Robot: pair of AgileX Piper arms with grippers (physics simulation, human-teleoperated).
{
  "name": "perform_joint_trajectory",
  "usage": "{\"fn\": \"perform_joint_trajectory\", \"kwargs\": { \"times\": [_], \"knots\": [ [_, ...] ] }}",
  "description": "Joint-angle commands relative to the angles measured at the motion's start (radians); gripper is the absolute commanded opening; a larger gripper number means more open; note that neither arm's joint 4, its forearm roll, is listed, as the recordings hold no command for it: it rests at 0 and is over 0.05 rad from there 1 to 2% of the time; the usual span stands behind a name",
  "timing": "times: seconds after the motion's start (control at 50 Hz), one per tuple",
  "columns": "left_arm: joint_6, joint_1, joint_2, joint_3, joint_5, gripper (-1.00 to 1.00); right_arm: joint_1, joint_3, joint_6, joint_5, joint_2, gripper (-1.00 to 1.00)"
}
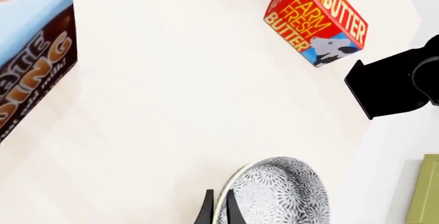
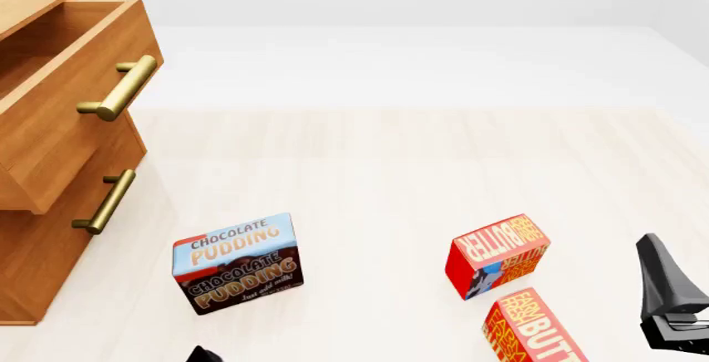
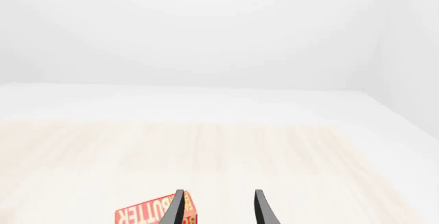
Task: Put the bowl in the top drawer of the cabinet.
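The bowl (image 1: 278, 196), white with a dark leaf pattern, shows only in the left wrist view, held above the table. My left gripper (image 1: 218, 209) is shut on its rim, one finger on each side of the wall. In the front view the bowl is out of frame, and only a black tip of the left arm (image 2: 202, 354) shows at the near edge. The cabinet (image 2: 33, 246) stands at the far left with its top drawer (image 2: 61, 121) pulled open. My right gripper (image 3: 218, 208) is open and holds nothing, low at the right (image 2: 665, 295).
A chocolate pudding box (image 2: 235, 262) stands on the table near the cabinet. Two red butter boxes (image 2: 496, 254) (image 2: 534, 329) sit toward the right, close to the right gripper. The lower drawer's brass handle (image 2: 105, 200) sticks out under the open drawer.
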State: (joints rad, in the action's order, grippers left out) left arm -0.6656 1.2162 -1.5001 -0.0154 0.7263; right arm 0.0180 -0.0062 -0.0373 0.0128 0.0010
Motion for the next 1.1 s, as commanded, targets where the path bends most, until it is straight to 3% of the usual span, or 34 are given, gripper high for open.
{"fn": "perform_joint_trajectory", "kwargs": {
  "times": [0.02,0.08,0.24,0.34,0.56,1.1],
  "knots": [
    [-0.004,0.006,0.033,-0.022,-0.074,-1.00,-0.001,0.000,0.001,0.002,0.000,1.00],
    [0.001,0.003,0.065,-0.028,-0.108,-1.00,-0.002,0.000,0.002,0.002,0.000,1.00],
    [0.102,-0.060,0.292,-0.107,-0.390,-1.00,-0.004,0.000,0.001,0.003,0.000,1.00],
    [0.127,-0.068,0.372,-0.143,-0.491,-1.00,-0.005,0.000,0.000,0.004,0.000,1.00],
    [0.176,-0.099,0.461,-0.178,-0.605,-1.00,-0.008,0.000,0.000,0.002,0.000,1.00],
    [0.284,-0.202,0.721,-0.365,-1.027,-1.00,-0.016,0.000,0.000,0.002,0.000,1.00]
  ]
}}
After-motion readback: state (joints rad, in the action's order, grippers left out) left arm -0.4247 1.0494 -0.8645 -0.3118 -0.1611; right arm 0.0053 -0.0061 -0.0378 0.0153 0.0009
